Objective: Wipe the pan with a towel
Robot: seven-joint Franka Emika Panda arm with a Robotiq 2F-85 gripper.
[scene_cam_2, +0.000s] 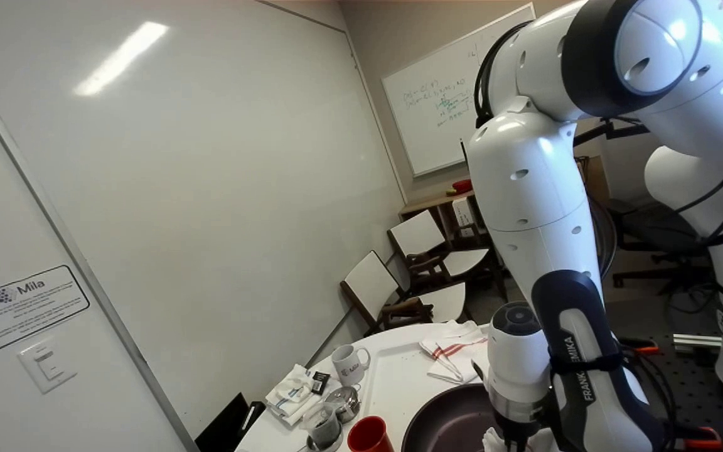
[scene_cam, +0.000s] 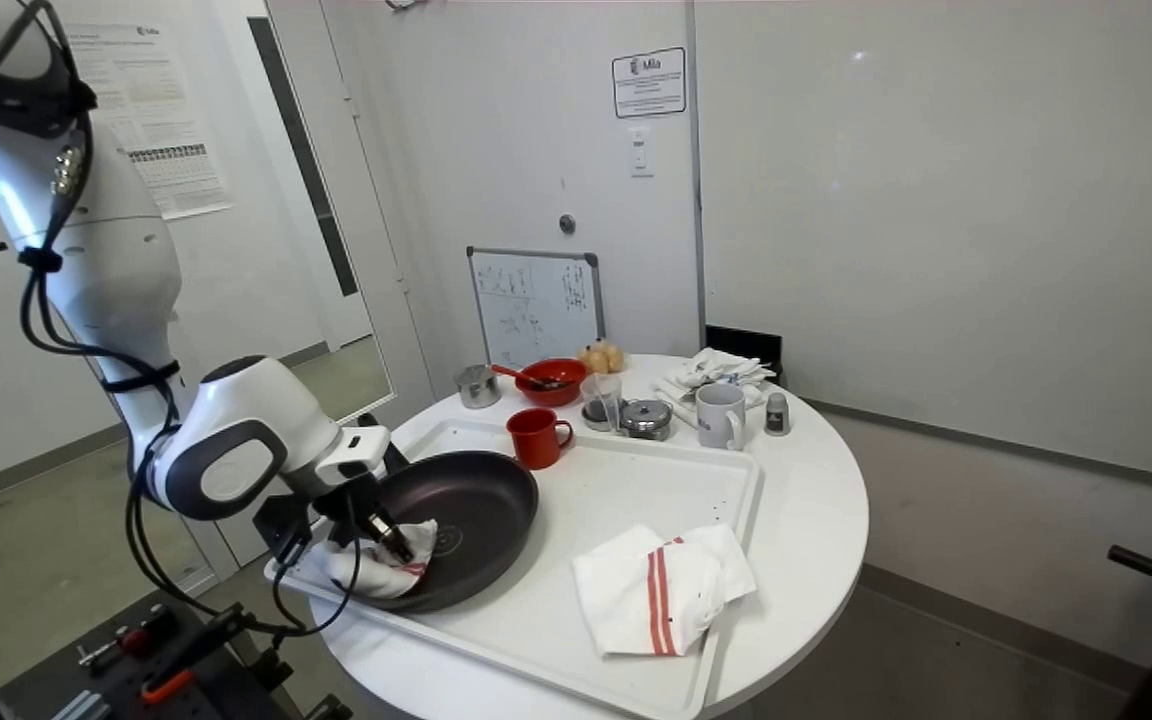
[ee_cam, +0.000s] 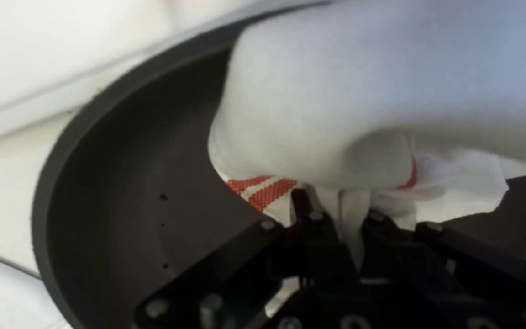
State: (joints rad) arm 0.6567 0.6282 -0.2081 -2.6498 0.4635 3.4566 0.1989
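Note:
A dark frying pan (scene_cam: 491, 495) rests on the white tray, and it also shows in an exterior view (scene_cam_2: 446, 424) and the wrist view (ee_cam: 117, 214). My gripper (scene_cam: 394, 545) is low inside the pan, on the side nearer the robot's base. In the wrist view, its fingers (ee_cam: 343, 214) are shut on a bunched white towel (ee_cam: 299, 105) with red stripes. The towel lies over the pan's inside and rim in an exterior view (scene_cam: 376, 575). A few dark crumbs show on the pan's bottom. Part of the towel is hidden by the fingers.
The white tray (scene_cam: 626, 485) sits on a round white table (scene_cam: 831, 510). A second red-striped towel (scene_cam: 626, 600) lies on the tray. A red mug (scene_cam: 534, 438) stands close behind the pan. A grey mug (scene_cam: 719, 415), red bowl (scene_cam: 561, 388) and lidded pot (scene_cam: 646, 420) stand behind the tray.

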